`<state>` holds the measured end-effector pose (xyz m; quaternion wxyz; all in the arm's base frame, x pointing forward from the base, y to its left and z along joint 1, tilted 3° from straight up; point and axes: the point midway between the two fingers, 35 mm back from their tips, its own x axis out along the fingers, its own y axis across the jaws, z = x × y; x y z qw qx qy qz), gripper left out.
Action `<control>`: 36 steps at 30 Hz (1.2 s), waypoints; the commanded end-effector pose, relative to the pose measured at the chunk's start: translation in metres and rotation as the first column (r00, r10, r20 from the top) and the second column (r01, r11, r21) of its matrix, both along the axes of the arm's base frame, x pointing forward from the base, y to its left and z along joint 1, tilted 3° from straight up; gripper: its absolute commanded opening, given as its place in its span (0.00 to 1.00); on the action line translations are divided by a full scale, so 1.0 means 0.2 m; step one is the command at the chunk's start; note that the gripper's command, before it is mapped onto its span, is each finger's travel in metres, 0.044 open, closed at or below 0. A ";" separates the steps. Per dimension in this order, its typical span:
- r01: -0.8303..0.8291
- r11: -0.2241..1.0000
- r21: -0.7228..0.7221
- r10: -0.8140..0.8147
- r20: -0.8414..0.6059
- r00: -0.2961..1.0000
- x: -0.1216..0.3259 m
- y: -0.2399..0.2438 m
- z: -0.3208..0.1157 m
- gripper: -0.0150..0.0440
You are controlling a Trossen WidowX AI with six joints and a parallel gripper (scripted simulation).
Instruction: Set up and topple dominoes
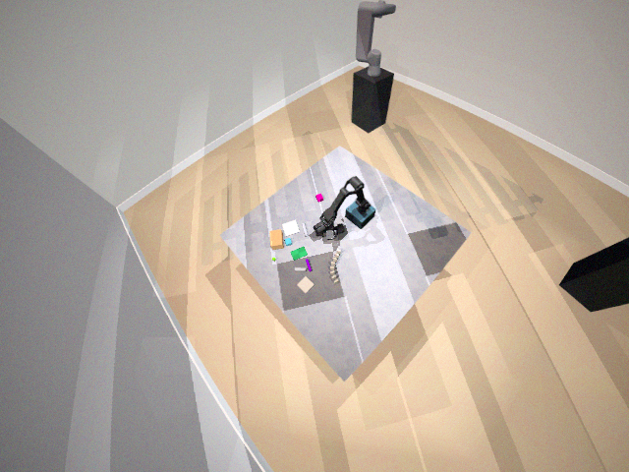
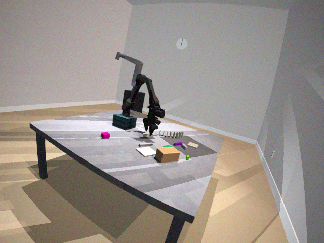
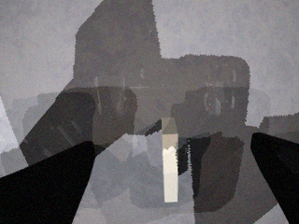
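Note:
A row of several cream dominoes (image 1: pixel 332 266) (image 2: pixel 170 134) stands upright in a gentle curve on the table. A loose cream domino (image 2: pixel 146 134) (image 3: pixel 171 179) lies low on the table, apart from the row, on the robot base's side. My gripper (image 2: pixel 148 132) (image 3: pixel 174 146) is open and empty, pointing down just above the loose domino. In the wrist view this domino shows between the two wide-apart fingers, lengthwise in the image and clear of both. In the top view the arm hides the area around the fingertips.
An orange box (image 1: pixel 276 239) (image 2: pixel 167 154), a white square (image 1: pixel 290 227) (image 2: pixel 146 151), a green piece (image 1: pixel 299 253), a purple bar (image 1: pixel 309 265) (image 2: pixel 177 144), a beige square (image 1: pixel 305 284) (image 2: pixel 193 145) and a magenta cube (image 1: pixel 319 197) (image 2: pixel 105 135) are on the table.

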<state>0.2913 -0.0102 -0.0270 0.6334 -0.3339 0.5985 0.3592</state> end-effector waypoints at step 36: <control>0.003 1.000 0.002 -0.003 0.000 1.000 -0.01 0.01 -0.12 0.29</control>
